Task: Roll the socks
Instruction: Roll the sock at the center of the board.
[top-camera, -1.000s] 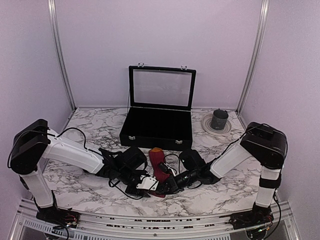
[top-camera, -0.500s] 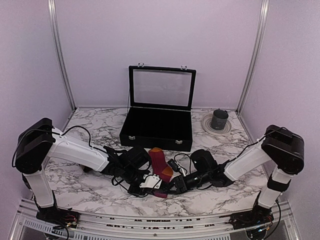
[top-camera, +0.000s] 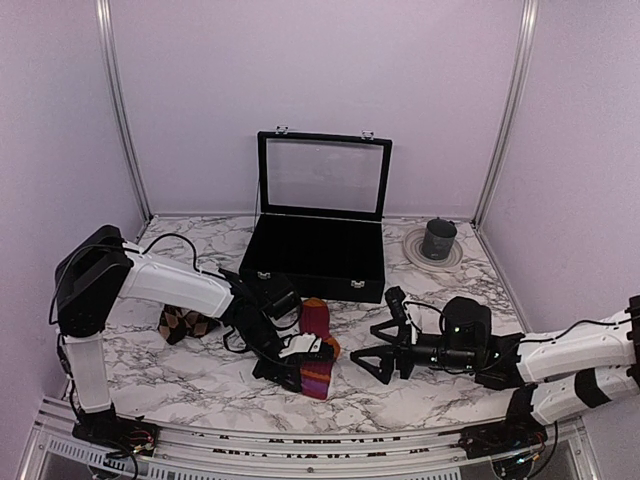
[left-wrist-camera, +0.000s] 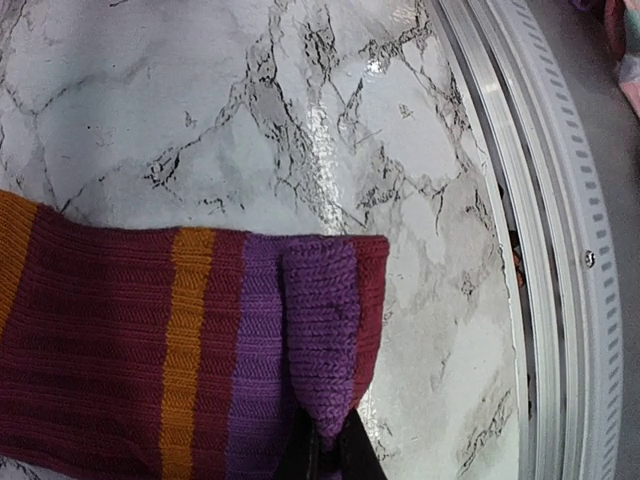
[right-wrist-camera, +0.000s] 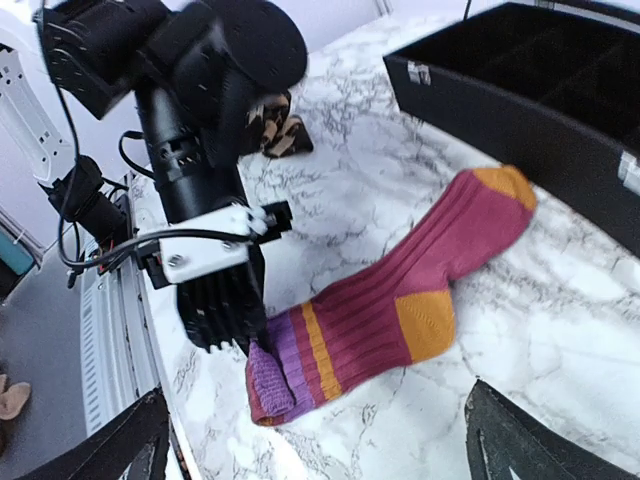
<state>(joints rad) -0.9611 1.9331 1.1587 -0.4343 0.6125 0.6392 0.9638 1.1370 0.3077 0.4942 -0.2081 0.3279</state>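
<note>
The magenta-red sock (top-camera: 317, 322) lies on the marble between the two arms, with orange stripes and its purple cuff (left-wrist-camera: 322, 330) folded back over the leg. My left gripper (left-wrist-camera: 325, 455) is shut on that purple cuff fold; in the right wrist view the left gripper (right-wrist-camera: 240, 335) sits at the sock's (right-wrist-camera: 400, 290) cuff end. My right gripper (top-camera: 378, 337) stands open to the right of the sock, apart from it, and holds nothing. The dark argyle sock (top-camera: 185, 322) lies bunched beside the left arm; the dark sock (right-wrist-camera: 275, 130) also shows behind that arm.
An open black case (top-camera: 315, 262) with a glass lid stands behind the socks. A dark cup on a plate (top-camera: 437, 240) sits at the back right. The table's metal rail (left-wrist-camera: 540, 250) runs close by the sock's cuff.
My right gripper opened, let go of the sock and drew back to the right. My left gripper shut on the purple cuff. The left arm shifted and uncovered the dark sock.
</note>
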